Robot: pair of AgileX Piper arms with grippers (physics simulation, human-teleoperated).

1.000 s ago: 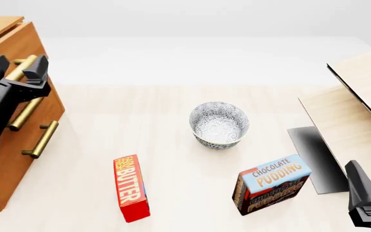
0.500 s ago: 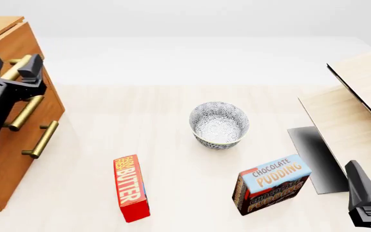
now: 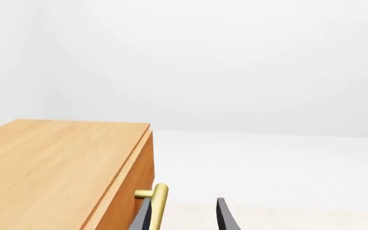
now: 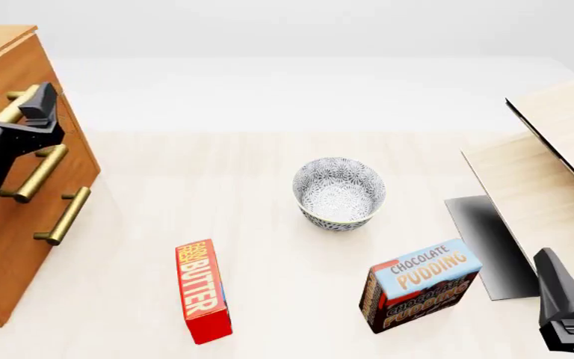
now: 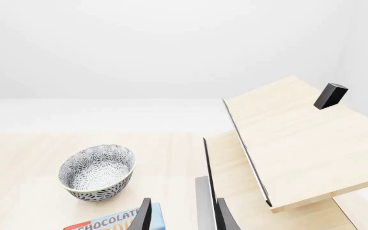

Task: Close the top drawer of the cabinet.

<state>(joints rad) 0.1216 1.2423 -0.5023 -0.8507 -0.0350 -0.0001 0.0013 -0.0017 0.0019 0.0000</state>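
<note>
The orange-brown cabinet (image 4: 8, 247) stands at the table's left edge, with three brass bar handles on its front. The top drawer (image 4: 50, 71) has its front nearly level with the drawers below. My left gripper (image 4: 10, 101) is open and straddles the top drawer's handle (image 4: 15, 107). In the left wrist view that handle (image 3: 159, 203) lies against one of the fingers (image 3: 143, 218), beside the cabinet's top (image 3: 50, 163). My right gripper (image 4: 566, 314) rests open at the near right corner, holding nothing.
A patterned bowl (image 4: 338, 192) sits mid-table. A red butter box (image 4: 202, 290) lies in front of it to the left, a chocolate pudding box (image 4: 421, 284) to the right. Pale wood panels (image 4: 556, 179) and a dark slab (image 4: 486, 243) fill the right side.
My left gripper has moved left against the top handle, and the top drawer's front has slid left into the cabinet. The right arm has not moved.
</note>
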